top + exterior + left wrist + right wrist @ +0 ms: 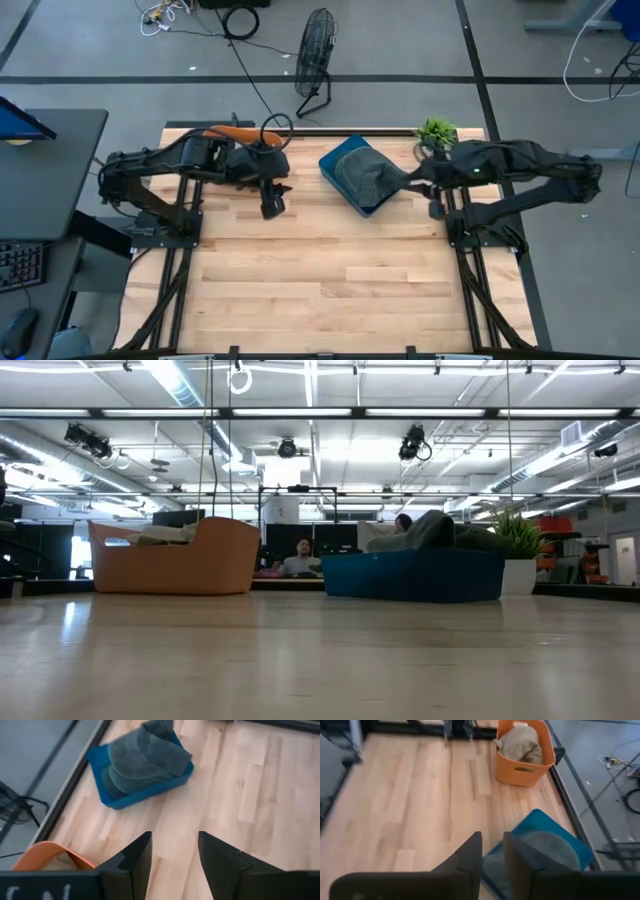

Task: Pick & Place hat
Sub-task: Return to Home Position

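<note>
Left end effector (175, 837) hangs wide over the tabletop (260, 795); right end effector (492, 837), narrowly parted, holds nothing over the blue bin (145, 797) edge, since the gray caps (145, 757) lie piled inside.

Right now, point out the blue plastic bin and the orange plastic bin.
blue plastic bin (150, 794): left wrist view, its side wall.
orange plastic bin (535, 775): right wrist view, its front wall.

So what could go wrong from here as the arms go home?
The gray fabric caps heap above the rim of the blue plastic bin, and the right gripper hangs well above them: pulling back too low could snag one. The left arm crosses above the orange plastic bin; the open left gripper might clip it.
</note>
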Robot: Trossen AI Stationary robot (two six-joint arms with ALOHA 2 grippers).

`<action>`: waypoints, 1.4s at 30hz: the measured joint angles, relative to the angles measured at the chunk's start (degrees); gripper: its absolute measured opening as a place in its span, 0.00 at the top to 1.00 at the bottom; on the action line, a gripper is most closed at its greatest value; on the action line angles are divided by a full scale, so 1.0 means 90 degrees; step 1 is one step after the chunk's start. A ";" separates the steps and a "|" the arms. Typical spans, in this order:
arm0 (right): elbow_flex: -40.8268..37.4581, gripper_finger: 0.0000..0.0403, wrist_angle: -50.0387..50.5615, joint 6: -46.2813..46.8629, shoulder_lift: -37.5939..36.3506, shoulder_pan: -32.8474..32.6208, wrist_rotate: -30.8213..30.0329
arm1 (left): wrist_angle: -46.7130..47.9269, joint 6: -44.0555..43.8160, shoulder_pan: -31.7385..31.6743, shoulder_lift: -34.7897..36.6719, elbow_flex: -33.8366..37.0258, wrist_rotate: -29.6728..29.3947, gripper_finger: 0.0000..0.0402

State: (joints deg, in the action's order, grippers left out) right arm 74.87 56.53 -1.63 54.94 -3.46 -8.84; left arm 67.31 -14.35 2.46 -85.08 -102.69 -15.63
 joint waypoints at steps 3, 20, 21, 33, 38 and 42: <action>-0.0411 0.81 -0.0270 0.0224 -0.0541 -0.0001 0.0106 | 0.0147 -0.0041 0.0002 0.0063 0.0005 0.0181 0.62; -0.1947 0.85 -0.1394 0.0599 -0.2897 0.0002 0.0872 | -0.0729 -0.0282 0.0347 0.2081 0.1205 -0.0542 0.84; -0.2052 0.85 -0.1540 0.0697 -0.2992 0.0002 0.0872 | -0.1130 -0.0321 0.0331 0.2286 0.1671 -0.0462 0.85; -0.3316 0.85 -0.2605 0.1031 -0.3624 0.0002 0.1088 | -0.5586 -0.0854 -0.0421 0.4162 0.6318 0.0819 0.94; -0.3610 0.85 -0.2736 0.1187 -0.4114 0.0002 0.0827 | -0.6621 -0.1032 -0.0875 0.4695 0.7358 0.1411 0.97; -0.3754 0.85 -0.2746 0.1096 -0.4762 0.0005 0.0708 | -0.6795 -0.1025 -0.1172 0.4969 0.7804 0.1488 0.98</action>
State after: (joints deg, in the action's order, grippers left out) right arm 41.09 31.81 8.23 12.09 -3.42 -2.48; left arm 6.16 -23.57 -8.09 -40.36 -32.46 -2.24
